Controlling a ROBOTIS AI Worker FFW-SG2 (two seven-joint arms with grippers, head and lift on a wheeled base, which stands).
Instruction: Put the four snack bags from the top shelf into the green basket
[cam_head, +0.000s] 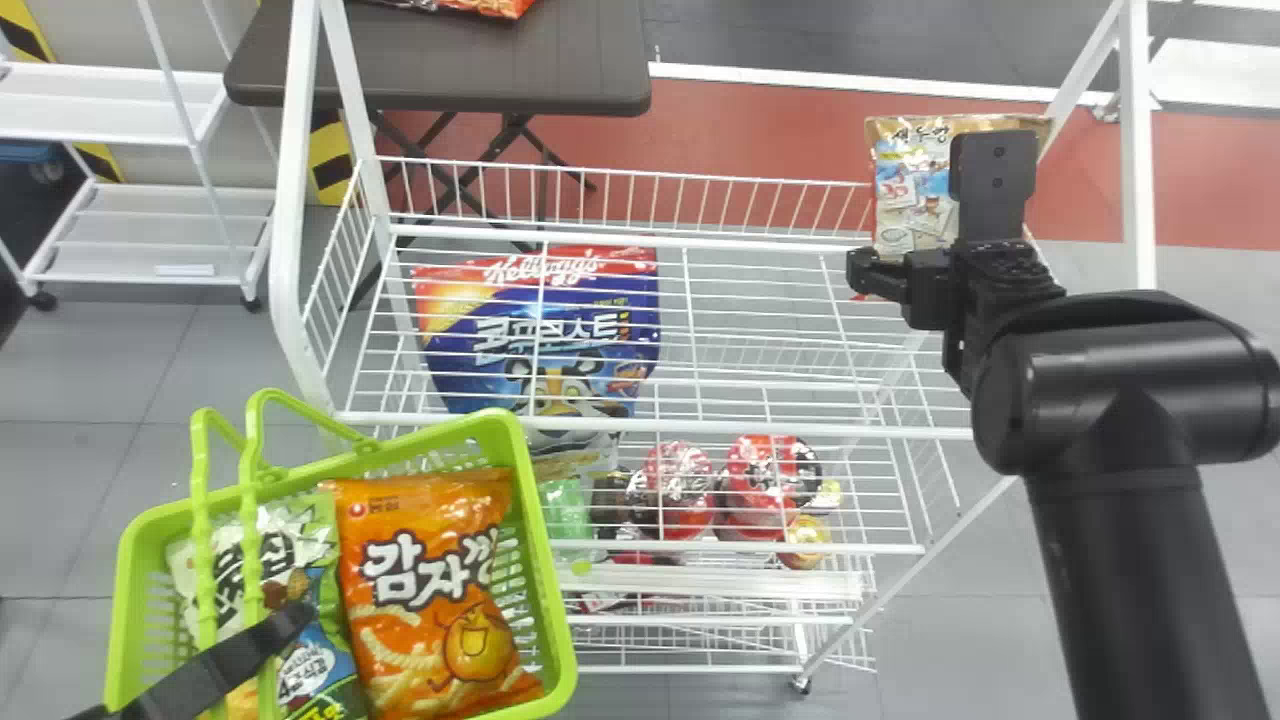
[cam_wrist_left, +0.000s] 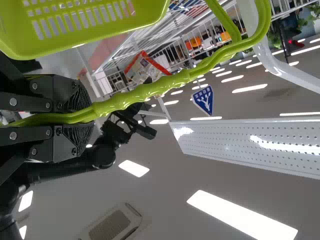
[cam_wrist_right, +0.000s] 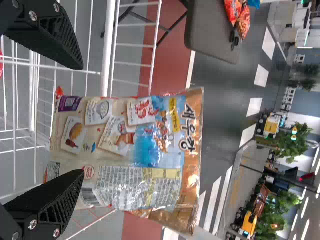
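Right gripper: Positioned over the right side of the white wire rack, the right gripper is released, its black fingers spread wide with nothing pinched between them.
Tan snack bag: The tan snack bag stands upright at the far right of the rack's top tier, back toward the robot, just beyond the right gripper. The right wrist view frames its blue-and-brown printed back.
Left gripper: At the lower left, the left gripper is clenched on the basket's green handle, which runs between its ribbed pads.
Green basket: The green basket hangs at the near left, in front of the wire rack, handles raised.
Basket contents: An orange snack bag lies face up on the right side. Beside it is green, white and blue snack packaging; whether that is one bag or more cannot be told.
Tiger pouch: A blue-and-red pouch with a tiger print appears among the rack's wires, left of center; its exact tier cannot be told.
Lower rack: Red round packages sit below the top tier.
Background: A dark folding table stands behind the rack, red packets on top.
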